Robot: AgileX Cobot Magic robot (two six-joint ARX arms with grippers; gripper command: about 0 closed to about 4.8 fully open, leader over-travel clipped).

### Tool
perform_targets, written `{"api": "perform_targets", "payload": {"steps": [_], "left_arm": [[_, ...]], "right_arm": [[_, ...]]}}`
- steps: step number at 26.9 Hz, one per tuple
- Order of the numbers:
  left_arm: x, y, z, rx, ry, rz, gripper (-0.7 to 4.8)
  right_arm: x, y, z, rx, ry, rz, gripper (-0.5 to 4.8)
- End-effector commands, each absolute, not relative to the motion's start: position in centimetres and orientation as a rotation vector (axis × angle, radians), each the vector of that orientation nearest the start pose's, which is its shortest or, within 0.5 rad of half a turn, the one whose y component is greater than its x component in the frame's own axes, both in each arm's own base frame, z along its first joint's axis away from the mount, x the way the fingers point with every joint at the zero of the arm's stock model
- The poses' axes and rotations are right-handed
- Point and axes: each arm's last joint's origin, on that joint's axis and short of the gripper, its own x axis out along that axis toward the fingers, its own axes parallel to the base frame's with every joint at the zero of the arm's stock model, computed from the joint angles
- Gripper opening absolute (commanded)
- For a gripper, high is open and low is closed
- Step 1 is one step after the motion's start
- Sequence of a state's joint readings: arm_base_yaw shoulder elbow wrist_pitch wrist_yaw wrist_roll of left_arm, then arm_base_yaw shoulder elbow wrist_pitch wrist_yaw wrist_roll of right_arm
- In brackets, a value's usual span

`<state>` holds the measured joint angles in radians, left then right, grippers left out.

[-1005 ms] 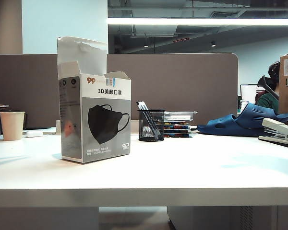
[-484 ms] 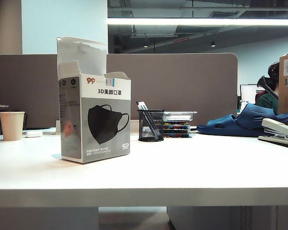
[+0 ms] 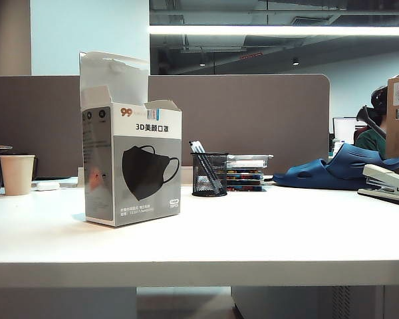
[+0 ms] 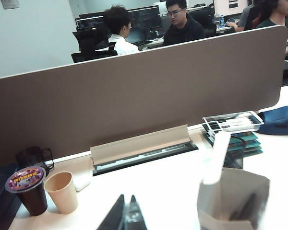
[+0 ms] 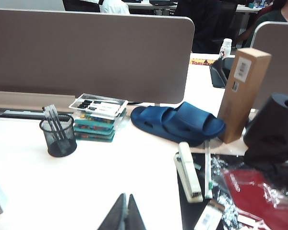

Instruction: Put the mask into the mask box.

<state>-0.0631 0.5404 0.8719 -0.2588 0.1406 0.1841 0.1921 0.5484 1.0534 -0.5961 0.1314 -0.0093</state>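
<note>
Mask box (image 3: 133,166) upright on the white counter (image 3: 266,229), flaps open, near the mesh pen cup (image 3: 209,174). Left claw (image 4: 126,218) pressed together, empty, raised beside the box mouth. Right claw (image 5: 125,215) likewise together, empty, well apart, over the counter.

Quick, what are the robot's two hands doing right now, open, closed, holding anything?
Left hand: closed, holding nothing, raised above the desk near the mask box.
Right hand: closed, holding nothing, raised above the desk.

The tall grey-and-white cardboard mask box (image 3: 133,169) stands on the white table (image 3: 266,232); the black mesh pen cup (image 3: 209,174) lies at its three o'clock, the beige paper cup (image 3: 17,174) at nine.
</note>
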Motion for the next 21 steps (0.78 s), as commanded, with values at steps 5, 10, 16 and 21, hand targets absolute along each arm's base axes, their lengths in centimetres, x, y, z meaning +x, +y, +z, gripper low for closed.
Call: {"api": "perform_targets", "payload": {"steps": [5, 10, 16, 21], "left_arm": [[6.2, -0.9, 36.6, 0.185, -0.103, -0.199, -0.06], [3.5, -0.6, 33.3, 0.163, -0.087, -0.17, -0.06], [2.0, -0.3, 30.4, 0.112, -0.131, -0.111, -0.06], [3.0, -0.3, 29.0, 0.115, -0.085, -0.109, -0.06]], "right_arm": [[4.3, 0.5, 36.5, 0.009, 0.028, 0.059, -0.08], [2.4, 0.1, 32.4, 0.041, -0.015, 0.061, -0.08], [2.2, 0.1, 29.2, 0.062, -0.011, 0.091, -0.08], [3.1, 0.3, 28.1, 0.057, 0.016, 0.101, -0.08]]}}
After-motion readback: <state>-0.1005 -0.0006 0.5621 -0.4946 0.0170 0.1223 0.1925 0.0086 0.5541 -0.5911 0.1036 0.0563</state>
